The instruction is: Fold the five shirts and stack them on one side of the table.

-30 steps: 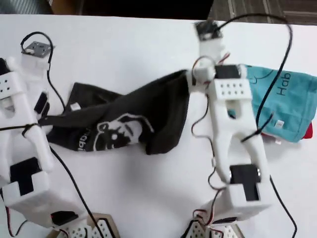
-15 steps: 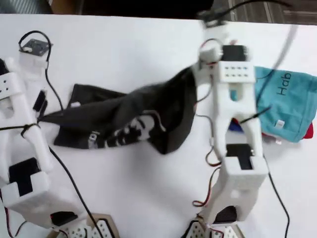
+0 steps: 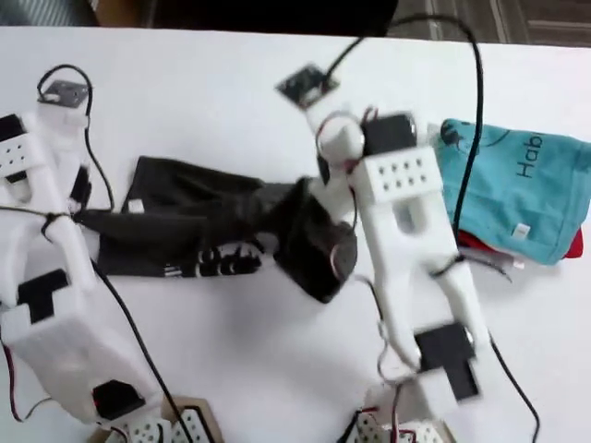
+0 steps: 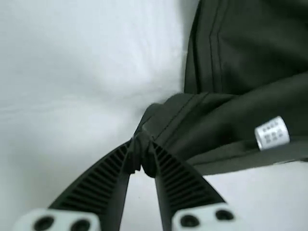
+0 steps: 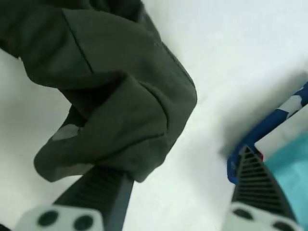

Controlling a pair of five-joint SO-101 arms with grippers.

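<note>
A black shirt (image 3: 203,221) with a white print lies bunched on the white table (image 3: 212,92), left of centre. My left gripper (image 4: 142,156) is shut on a fold at the shirt's left edge (image 4: 240,134), close to the tabletop. My right gripper (image 5: 178,163) stands open over the shirt's right end. The dark cloth (image 5: 110,96) drapes over one finger, and the other finger (image 5: 252,178) is free beside the stack. A stack of folded shirts (image 3: 526,189) sits at the right, teal on top with red and blue edges beneath.
The left arm's white body (image 3: 46,305) runs along the table's left edge, and black cables (image 3: 129,323) trail across the front. The right arm (image 3: 416,268) stands between the black shirt and the stack. Bare table lies along the back.
The right arm has swung left, away from the stack, taking the shirt's right end with it. The shirt is now bunched more narrowly. The left arm has barely moved.
</note>
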